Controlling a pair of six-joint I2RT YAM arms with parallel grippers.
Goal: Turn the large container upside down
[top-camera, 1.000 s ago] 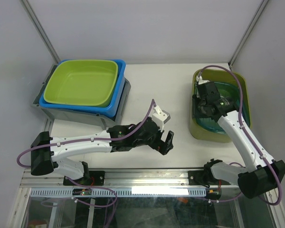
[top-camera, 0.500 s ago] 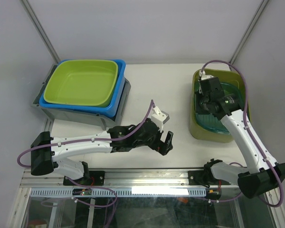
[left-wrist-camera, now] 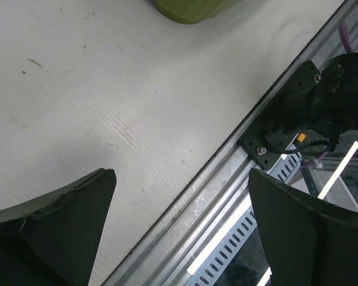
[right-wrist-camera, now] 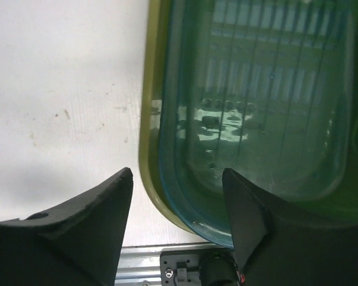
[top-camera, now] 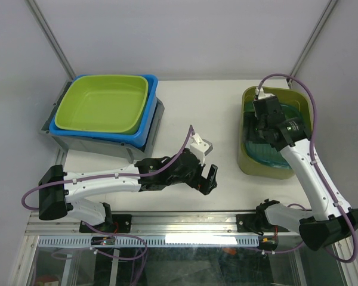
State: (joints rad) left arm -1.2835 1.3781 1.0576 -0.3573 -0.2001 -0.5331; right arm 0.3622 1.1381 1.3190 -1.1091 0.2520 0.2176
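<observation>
Large container, the olive-green one, sits on the right side of the table. A smaller teal tub lies inside it. It looks like thin, stiff plastic, so you can guess it is light and a bit slippery. The best place to hold it is the rim of its left wall. Mind that the teal tub may slide out when it tips.

Your right gripper hangs over that left rim. Its jaws are apart and hold nothing, and the rim shows in the gap between them, lower down. Your left gripper is spread wide too, well above the table, well apart from the container.
</observation>
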